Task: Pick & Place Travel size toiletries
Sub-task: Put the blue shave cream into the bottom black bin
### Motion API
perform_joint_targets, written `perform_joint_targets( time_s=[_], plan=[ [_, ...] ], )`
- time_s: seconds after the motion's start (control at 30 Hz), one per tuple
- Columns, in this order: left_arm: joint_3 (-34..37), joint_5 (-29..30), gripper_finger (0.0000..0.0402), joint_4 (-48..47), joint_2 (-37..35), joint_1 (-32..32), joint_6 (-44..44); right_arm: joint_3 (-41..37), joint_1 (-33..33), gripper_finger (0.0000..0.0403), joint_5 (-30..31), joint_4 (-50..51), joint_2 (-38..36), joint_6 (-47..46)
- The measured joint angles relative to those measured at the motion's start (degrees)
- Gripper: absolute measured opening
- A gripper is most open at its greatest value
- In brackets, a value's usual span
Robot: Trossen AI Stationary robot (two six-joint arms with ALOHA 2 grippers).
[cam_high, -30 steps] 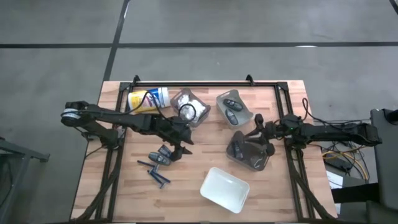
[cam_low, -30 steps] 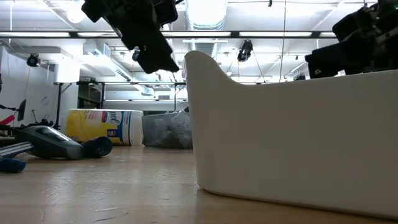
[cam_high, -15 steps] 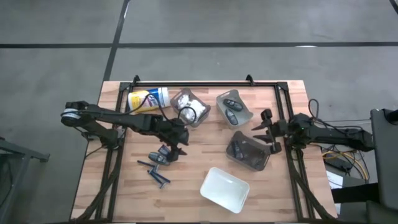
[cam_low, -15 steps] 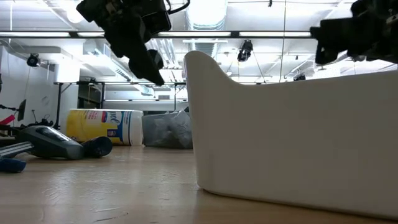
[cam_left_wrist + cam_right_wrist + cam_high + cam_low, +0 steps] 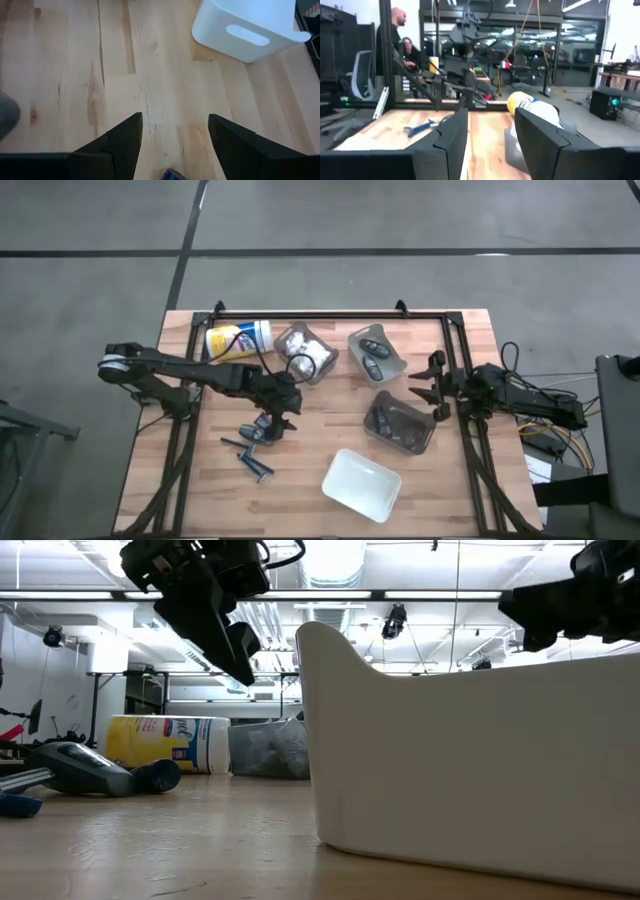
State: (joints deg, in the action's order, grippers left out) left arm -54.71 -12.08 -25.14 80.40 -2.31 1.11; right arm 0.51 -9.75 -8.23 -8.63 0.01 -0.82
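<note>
Left gripper (image 5: 283, 418), fingers spread, centre frame above grey-blue pieces (image 5: 258, 432); right gripper (image 5: 437, 385) spread, right edge. Right wrist view alone shows people.

A large open robotics lab or workshop: grey concrete floor (image 5: 400, 215) around the wooden surface (image 5: 330, 435), exposed ceiling ducts (image 5: 340, 560) with strip lights, office chairs (image 5: 362, 75), cables, people (image 5: 395, 40) at workstations.

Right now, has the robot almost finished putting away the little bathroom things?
Not yet. Some look sorted: white packets in one clear bin, dark pieces in two smoky bins. Neither tool holds anything: the left tool hangs open over the loose pile, the right tool open at the table's right edge. Left: that pile of dark pieces and blue sticks. The white bin looks empty.
</note>
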Motion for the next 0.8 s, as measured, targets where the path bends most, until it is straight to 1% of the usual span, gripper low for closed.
perform_joint_targets(
  time_s=[0.13, 0.23, 0.27, 0.37, 0.47, 0.53, 0.63, 0.8],
  plan=[
    [0.84, -0.41, 0.0232, -2.95, 0.00, 0.00, 1.38, 0.00, -0.01, 0.0170, 5.38, 3.06, 0.02, 1.16],
    [0.84, -1.29, 0.0232, -6.87, 0.02, -0.07, 1.96, 0.02, -0.01, 0.0175, 10.31, 7.61, 0.06, -0.88],
    [0.84, -2.10, 0.0232, -8.11, 0.02, -0.08, 1.97, 0.05, -0.05, 0.0177, 11.12, 7.85, 0.67, -1.90],
    [1.22, -5.19, 0.0232, -11.00, 0.02, -0.42, 1.77, 0.15, -0.01, 0.0182, 11.26, 8.18, 2.28, -4.12],
    [2.82, -8.59, 0.0232, -12.55, 0.02, -1.10, -0.32, 0.15, -0.01, 0.0187, 11.26, 8.18, 3.77, -5.32],
    [4.28, -8.97, 0.0232, -12.35, 0.02, -1.59, -1.46, 0.15, -0.01, 0.0190, 11.24, 8.19, 4.48, -4.90],
    [6.86, -6.89, 0.0232, -12.36, 0.02, -1.77, -3.11, 0.20, -0.01, 0.0194, 11.26, 8.19, 5.46, -5.00],
    [9.71, 2.36, 0.0232, -10.00, 0.02, -1.76, -6.45, 0.20, -0.01, 0.0200, 11.24, 8.24, 6.48, -4.77]
  ],
)
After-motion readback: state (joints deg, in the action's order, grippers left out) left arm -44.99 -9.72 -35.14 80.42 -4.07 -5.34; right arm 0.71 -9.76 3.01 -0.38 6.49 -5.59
